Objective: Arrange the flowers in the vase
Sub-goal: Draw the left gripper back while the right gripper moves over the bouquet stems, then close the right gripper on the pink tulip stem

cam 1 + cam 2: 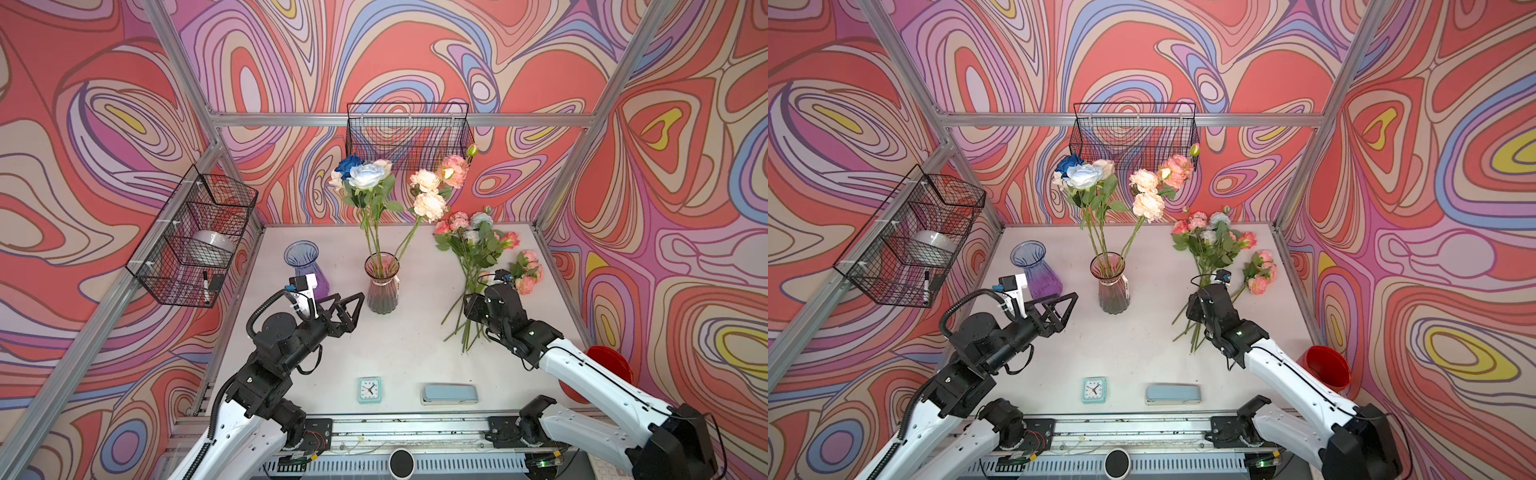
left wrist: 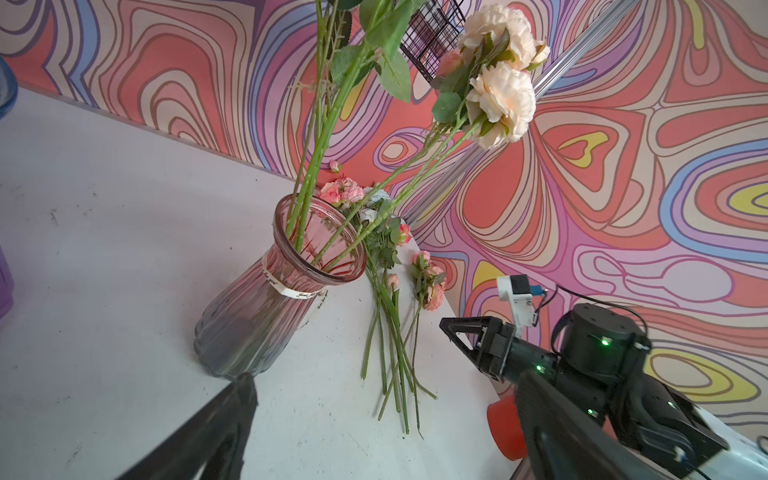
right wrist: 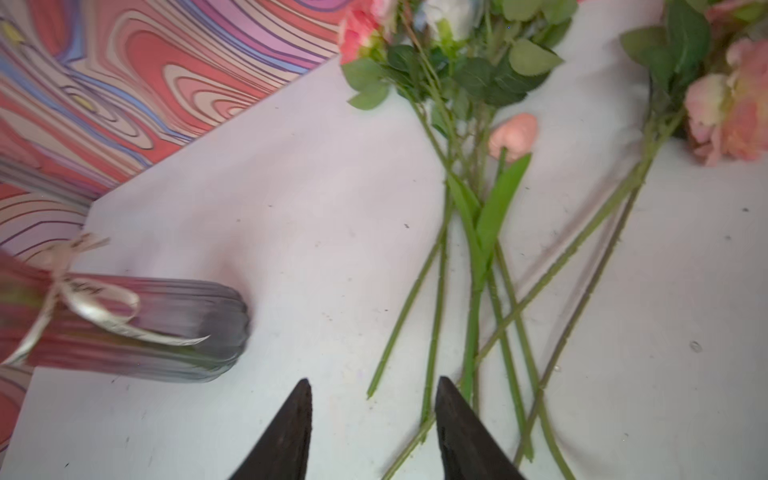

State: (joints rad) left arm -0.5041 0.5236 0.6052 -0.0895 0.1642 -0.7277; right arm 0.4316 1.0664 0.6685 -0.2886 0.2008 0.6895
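Well, right claw (image 3: 374, 380): parted, empty, over flower stems (image 3: 471, 332) beside pink vase (image 1: 381, 286).
left claw (image 1: 351, 297): spread, empty.
risk: snagging several crossed ones.

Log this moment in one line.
left pincer open, empty | right pincer open over loose flowers | pink vase holds several flowers

White links (image 1: 594, 374), blk joints (image 1: 278, 328) w/ green LEDs (image 2: 604, 342), corrugated blk cable (image 1: 257, 311) — triangular blk fingers (image 3: 286, 436) on left tool (image 1: 351, 296), right tool (image 3: 374, 380)
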